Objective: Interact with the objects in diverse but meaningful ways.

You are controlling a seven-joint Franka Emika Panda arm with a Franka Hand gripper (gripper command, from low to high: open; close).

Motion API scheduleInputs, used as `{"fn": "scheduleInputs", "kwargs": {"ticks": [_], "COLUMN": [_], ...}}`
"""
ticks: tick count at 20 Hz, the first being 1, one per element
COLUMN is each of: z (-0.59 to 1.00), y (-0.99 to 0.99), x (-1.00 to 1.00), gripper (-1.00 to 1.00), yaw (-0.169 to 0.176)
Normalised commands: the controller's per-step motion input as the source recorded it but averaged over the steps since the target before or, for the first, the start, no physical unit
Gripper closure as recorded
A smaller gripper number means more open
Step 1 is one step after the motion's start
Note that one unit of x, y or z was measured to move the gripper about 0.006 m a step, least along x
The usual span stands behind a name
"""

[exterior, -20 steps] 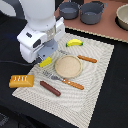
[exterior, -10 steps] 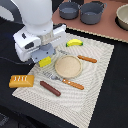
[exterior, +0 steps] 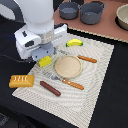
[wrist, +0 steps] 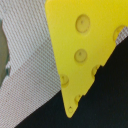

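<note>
- My arm [exterior: 37,22] comes in from the exterior view's upper left, white body bent down over the left part of the mat [exterior: 95,95], wrist housing low and close to the surface.
- Gripper [exterior: 44,59] is under the housing, right above the cheese [exterior: 45,61]; it's spread wide, not clamped on anything.
- Wrist view: cheese [wrist: 82,50] fills most of the shot, yellow wedge with round dimples, tip pointing away from the wide end, woven mat [wrist: 30,75] and dark table [wrist: 107,100] behind it. A fingertip is visible there at the left edge.
- Cheese sits at the mat's left edge in the exterior view, just beside the plate [exterior: 68,66], which is to its right.
- Bun [exterior: 21,80] with white stripes lies across the mat's left edge, near the cheese but apart.
- Sausage [exterior: 50,88] lies on the mat, in front of the plate, below the fork [exterior: 65,81].
- Banana [exterior: 74,42] lies near the mat's far edge, beyond the plate.
- Knife [exterior: 86,59] just right of the plate, orange handle.
- Two grey pots [exterior: 80,10] on the brown surface at the back, well apart from my arm's wrist.
</note>
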Motion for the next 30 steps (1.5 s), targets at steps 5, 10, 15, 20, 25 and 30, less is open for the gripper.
{"fn": "scheduleInputs", "kwargs": {"ticks": [5, 10, 15, 20, 25, 30], "z": [-0.29, -0.31, -0.24, 0.0, 0.01, 0.0], "y": [0.02, 0.0, 0.01, 0.1, 0.11, 0.16], "x": [-0.47, -0.44, -0.38, -0.13, -0.12, -0.05], "gripper": [-1.0, -1.0, -1.0, 1.0, 1.0, 1.0], "yaw": [0.0, -0.002, -0.003, -0.003, -0.002, -0.005]}}
